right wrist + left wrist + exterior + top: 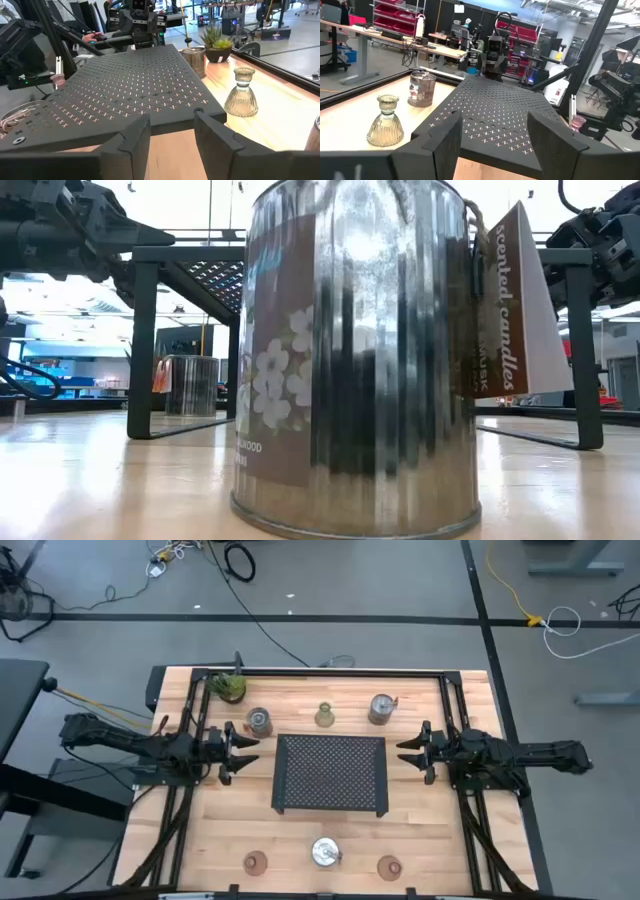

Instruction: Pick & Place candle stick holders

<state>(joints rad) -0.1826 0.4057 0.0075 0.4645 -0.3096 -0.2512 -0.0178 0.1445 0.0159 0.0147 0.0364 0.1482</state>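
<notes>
Judging by the layout, nothing's been picked yet: both the left gripper point(243, 751) and right gripper point(412, 753) are parked with jaws spread and empty at 9 and 3 o'clock of the mesh tray point(331, 774), so a reach toward the candle stick holders point(325, 716) lined up at 12 and 6 o'clock is probably called for next.

The black rectangular mesh tray point(331, 773) is set at the middle of the wooden desk point(430, 830). Along the far edge behind it, 3 candle stick holders are lined up: a silver metal cup point(259, 722) at left, an olive-green glass holder point(325, 716) in the middle, a silver metal cup point(381, 709) at right. A small green leafy plant point(228, 687) is placed at the far left corner. Along the near edge, a reddish-brown glass holder point(255, 862), a silver metal cup point(324, 852) and a reddish-brown glass holder point(388, 866) are lined up from left to right.
</notes>
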